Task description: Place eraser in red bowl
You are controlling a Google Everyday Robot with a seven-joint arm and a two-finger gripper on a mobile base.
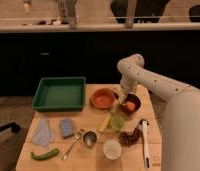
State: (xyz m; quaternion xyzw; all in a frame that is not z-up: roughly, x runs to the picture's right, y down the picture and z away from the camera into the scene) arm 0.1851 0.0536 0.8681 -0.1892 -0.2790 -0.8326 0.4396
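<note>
– Wooden table [90, 117], dark cabinets behind. Entry one: red bowl [104, 98], far centre, nothing seen inside. Entry two: dark brown bowl [131, 103], just right of it, rims close together, an orange lump inside.

– And the gripper?

– Gripper [123, 97], at the end of the white arm [153, 82]. It is low over the gap between the two bowls, nearer the brown one's left rim. It stands part open; what it carries: cannot tell.

– Eraser?

– Not located with certainty. No small pale block picked out loose on the table. A pale fleck at the gripper's tip may be it. If so, it sits at the tool itself, just right of the red bowl and not yet over it.

– Hazards?

– One: a release here would likely drop the piece into the brown bowl or onto the rims. Cause: the tool stands right of the target, so a short move left is needed first. Two: a wrist this low could clip either rim and shove a bowl. Three: if the tool is in fact empty, the eraser is unfound among the near items, namely blue-grey pad [67, 127], pale cloth [43, 134], spoon [73, 144], white cup [112, 148].

– Noted.
</note>
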